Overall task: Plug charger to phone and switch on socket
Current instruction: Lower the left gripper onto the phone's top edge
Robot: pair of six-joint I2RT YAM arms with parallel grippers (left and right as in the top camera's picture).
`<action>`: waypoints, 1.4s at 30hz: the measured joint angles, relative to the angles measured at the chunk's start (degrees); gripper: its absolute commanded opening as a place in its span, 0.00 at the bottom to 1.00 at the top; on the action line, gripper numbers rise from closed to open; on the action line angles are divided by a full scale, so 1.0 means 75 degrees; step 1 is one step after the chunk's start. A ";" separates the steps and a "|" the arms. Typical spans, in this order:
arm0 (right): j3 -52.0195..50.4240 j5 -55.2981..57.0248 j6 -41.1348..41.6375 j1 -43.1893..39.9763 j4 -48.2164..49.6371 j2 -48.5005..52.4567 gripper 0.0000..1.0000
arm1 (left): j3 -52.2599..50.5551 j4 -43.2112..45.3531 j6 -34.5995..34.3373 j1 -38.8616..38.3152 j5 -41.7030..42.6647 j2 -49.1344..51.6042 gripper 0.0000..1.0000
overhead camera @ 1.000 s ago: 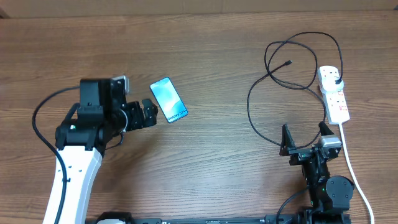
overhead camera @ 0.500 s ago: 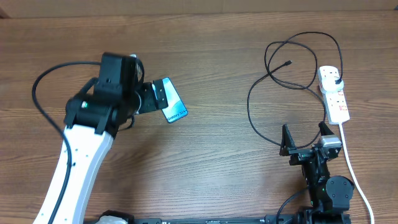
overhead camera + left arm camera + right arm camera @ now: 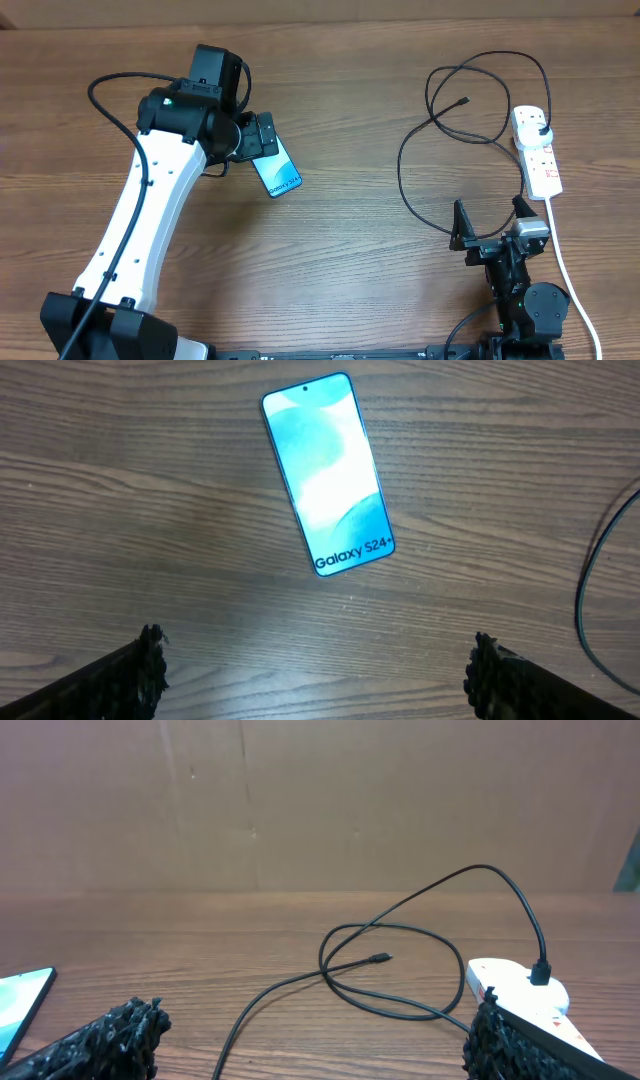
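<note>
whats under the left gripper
The phone lies screen-up on the wooden table, below the open left gripper. From overhead, the gripper covers the phone's top end.

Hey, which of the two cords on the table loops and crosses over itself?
The thin black charger cable; the thick white cord runs off the power strip without crossing itself.

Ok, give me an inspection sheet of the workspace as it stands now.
Surface: wooden table, brown grain.
Job's things: phone flat, screen up; charger plugged into socket, tip loose, far from phone; switch state unreadable.
Clutter: nothing seen.
Grippers: left gripper above the phone's top end, jaws open; right gripper raised over the table's right side, jaws open, empty.
Cables: charger lies in loops; white cord runs off the near edge.
Surroundings: plain brown wall behind.
</note>
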 measured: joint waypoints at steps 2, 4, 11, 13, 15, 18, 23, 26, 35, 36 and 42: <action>0.0000 0.0003 -0.0003 0.0000 0.0000 0.0000 1.00 | 0.0000 -0.0009 0.0000 0.0000 0.0012 0.0000 1.00; 0.0000 0.0003 0.0000 0.0000 -0.0003 0.0000 1.00 | 0.0000 0.0006 0.0000 0.0000 0.0012 0.0000 1.00; 0.0000 0.0003 -0.0003 0.0000 -0.0006 0.0000 1.00 | 0.0026 0.0119 -0.0096 0.0000 0.0017 0.0000 1.00; 0.0000 0.0003 0.0000 0.0000 0.0000 0.0000 1.00 | 0.0026 0.0087 -0.0230 0.0000 0.0017 0.0000 1.00; 0.0000 0.0003 0.0003 0.0000 0.0000 0.0000 1.00 | 0.0029 0.0052 -0.0326 0.0000 0.0017 0.0000 1.00; 0.0000 0.0003 -0.0003 0.0000 0.0003 0.0000 1.00 | 0.0029 0.0050 -0.0463 0.0000 0.0017 0.0000 1.00; 0.0000 0.0003 0.0000 0.0000 0.0000 0.0000 1.00 | 0.0029 0.0050 -0.0557 0.0000 0.0017 0.0000 1.00; 0.0000 0.0006 -0.0006 0.0000 0.0003 0.0000 1.00 | 0.0029 0.0050 -0.0603 0.0000 0.0017 0.0000 1.00; 0.0000 0.0003 -0.0003 0.0000 0.0000 0.0000 1.00 | 0.0029 0.0050 -0.0752 0.0000 0.0017 0.0000 1.00; 0.0000 0.0003 0.0000 0.0000 0.0003 0.0000 1.00 | 0.0029 0.0050 -0.0801 0.0000 0.0020 0.0000 1.00; 0.0000 0.0003 0.0000 0.0000 -0.0003 0.0000 1.00 | 0.0055 0.0047 -0.0985 0.0000 0.0015 0.0000 1.00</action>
